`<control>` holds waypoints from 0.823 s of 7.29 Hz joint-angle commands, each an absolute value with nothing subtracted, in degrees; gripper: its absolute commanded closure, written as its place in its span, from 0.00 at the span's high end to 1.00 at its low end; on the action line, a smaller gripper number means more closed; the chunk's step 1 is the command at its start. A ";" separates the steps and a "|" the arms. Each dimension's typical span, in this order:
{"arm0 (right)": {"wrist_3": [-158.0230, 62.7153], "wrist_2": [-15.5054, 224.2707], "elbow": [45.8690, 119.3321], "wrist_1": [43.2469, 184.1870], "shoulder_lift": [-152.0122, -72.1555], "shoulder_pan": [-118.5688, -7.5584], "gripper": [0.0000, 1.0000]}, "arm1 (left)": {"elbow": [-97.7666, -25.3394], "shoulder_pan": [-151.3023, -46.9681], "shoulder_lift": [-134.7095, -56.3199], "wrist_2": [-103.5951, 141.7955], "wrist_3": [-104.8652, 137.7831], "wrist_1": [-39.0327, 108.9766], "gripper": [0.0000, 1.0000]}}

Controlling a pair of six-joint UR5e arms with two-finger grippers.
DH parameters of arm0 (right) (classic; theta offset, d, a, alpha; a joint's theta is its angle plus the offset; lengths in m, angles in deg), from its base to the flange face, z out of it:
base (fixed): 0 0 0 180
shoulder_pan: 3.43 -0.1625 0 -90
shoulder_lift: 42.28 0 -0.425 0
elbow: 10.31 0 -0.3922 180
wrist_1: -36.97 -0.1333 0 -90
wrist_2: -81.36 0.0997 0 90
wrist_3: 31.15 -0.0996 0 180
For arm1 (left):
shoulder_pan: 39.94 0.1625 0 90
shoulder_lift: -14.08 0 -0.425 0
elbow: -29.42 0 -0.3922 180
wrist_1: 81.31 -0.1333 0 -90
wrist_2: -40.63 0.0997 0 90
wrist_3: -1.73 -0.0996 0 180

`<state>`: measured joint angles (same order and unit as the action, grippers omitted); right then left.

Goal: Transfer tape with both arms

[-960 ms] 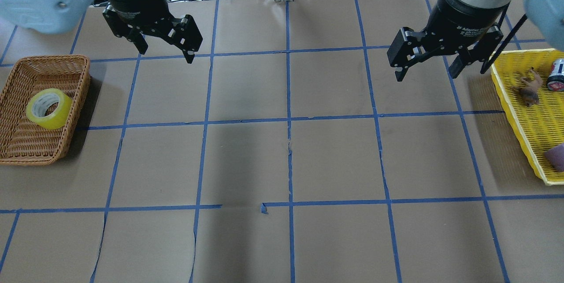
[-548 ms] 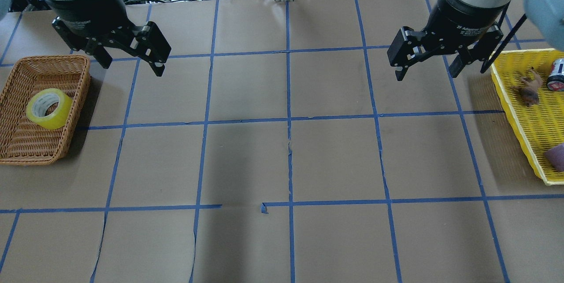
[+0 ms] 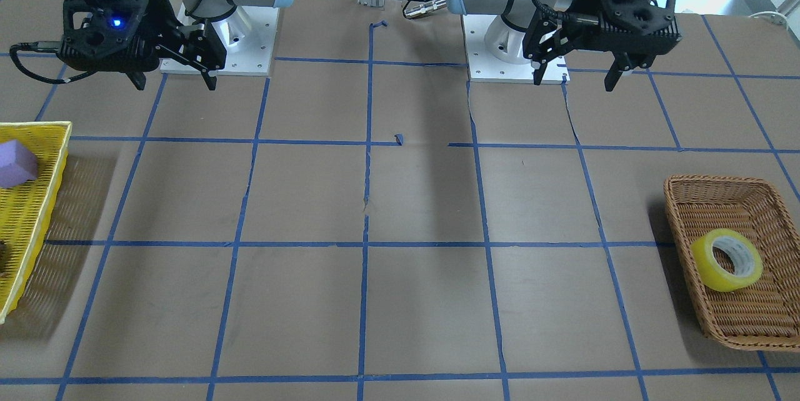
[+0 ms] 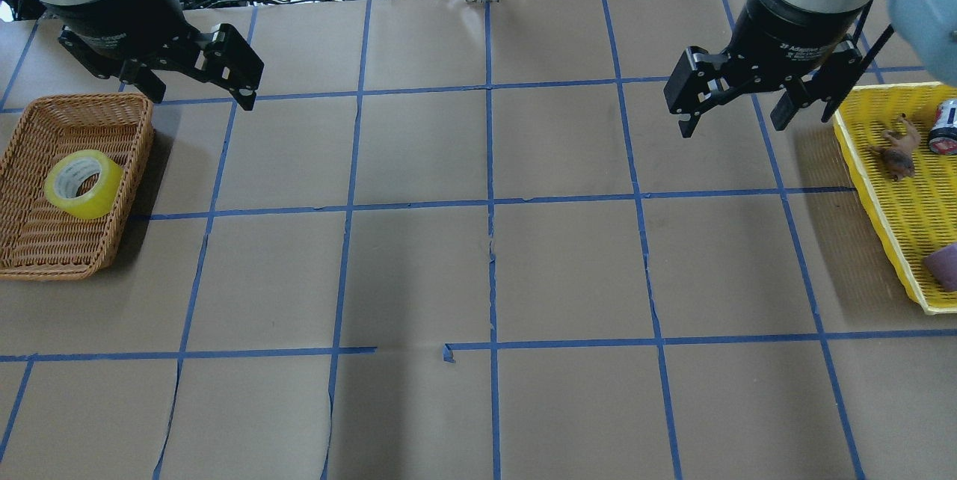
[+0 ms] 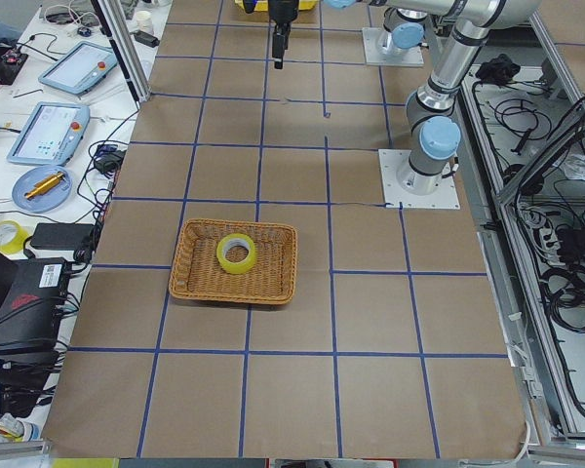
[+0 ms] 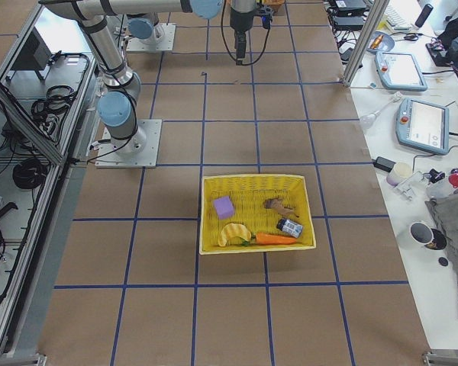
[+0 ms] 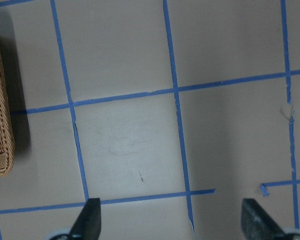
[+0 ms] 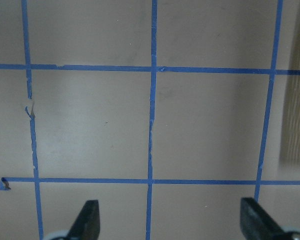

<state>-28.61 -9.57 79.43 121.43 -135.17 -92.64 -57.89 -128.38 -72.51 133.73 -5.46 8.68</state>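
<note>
Left gripper (image 4: 202, 100): jaws spread wide, nothing held. It hangs raised above the table (image 4: 568, 271), to the side of the wicker basket (image 4: 82, 97) and not over it. In the left wrist view the basket's wall and part of the tape show at the frame edge, and both fingertips stand over bare paper.

Right gripper (image 4: 733, 128): jaws spread wide, nothing held. It hangs raised near the inner rim of the yellow tray (image 4: 879, 207), over paper.

Working room: the basket sits at the table's left end and the tray at its right end, well apart. Between them runs a broad stretch of brown paper crossed by blue grid lines (image 4: 490, 166). One line has a gap with a curled tape end (image 4: 447, 353).

Tape (image 4: 101, 192): lies inside the basket, slightly tilted, hole facing upward. The roll is translucent yellow with a white inner core, and neither gripper touches it
</note>
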 commanded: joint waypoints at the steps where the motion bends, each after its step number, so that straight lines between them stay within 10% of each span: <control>1: -28.60 -9.61 79.43 121.43 -135.18 -92.64 1.00 | -58.56 -128.44 -71.97 129.88 -5.30 10.36 1.00; 6: -28.69 -9.78 79.43 121.17 -135.18 -92.64 1.00 | -58.65 -128.36 -71.61 130.37 -6.71 10.89 1.00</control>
<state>-28.69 -9.71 79.43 121.21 -135.18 -92.64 -58.57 -128.25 -71.67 130.38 -6.65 10.60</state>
